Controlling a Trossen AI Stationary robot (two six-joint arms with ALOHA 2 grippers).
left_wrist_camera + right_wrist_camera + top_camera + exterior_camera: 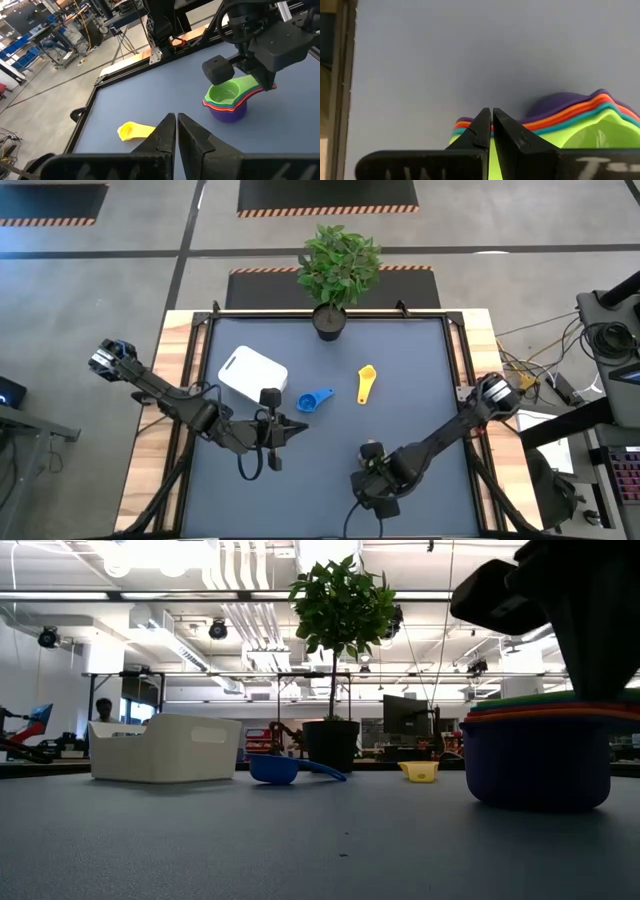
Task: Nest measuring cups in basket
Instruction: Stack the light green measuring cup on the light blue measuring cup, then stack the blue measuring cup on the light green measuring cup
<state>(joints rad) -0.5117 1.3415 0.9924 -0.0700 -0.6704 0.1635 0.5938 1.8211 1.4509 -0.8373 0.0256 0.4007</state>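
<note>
A nested stack of cups stands on the table near its near edge, purple at the bottom and green on top, also seen in the low view. My right gripper is shut and points down on the stack's handle side, hiding it in the high view. The blue cup and the yellow cup lie apart on the mat. The white basket stands left of the blue cup. My left gripper is shut on nothing, hovering just near of the blue cup. My right gripper comes from above, pointing down, with its shut fingers over the stacked handles where they meet the bowls. The gripper itself hides whether the tips touch the green top cup. The stack stands upright on the purple cup's base.
A potted plant in a black pot stands at the middle of the far edge. Black rails frame the mat. Open mat lies between the stack and the two loose cups.
</note>
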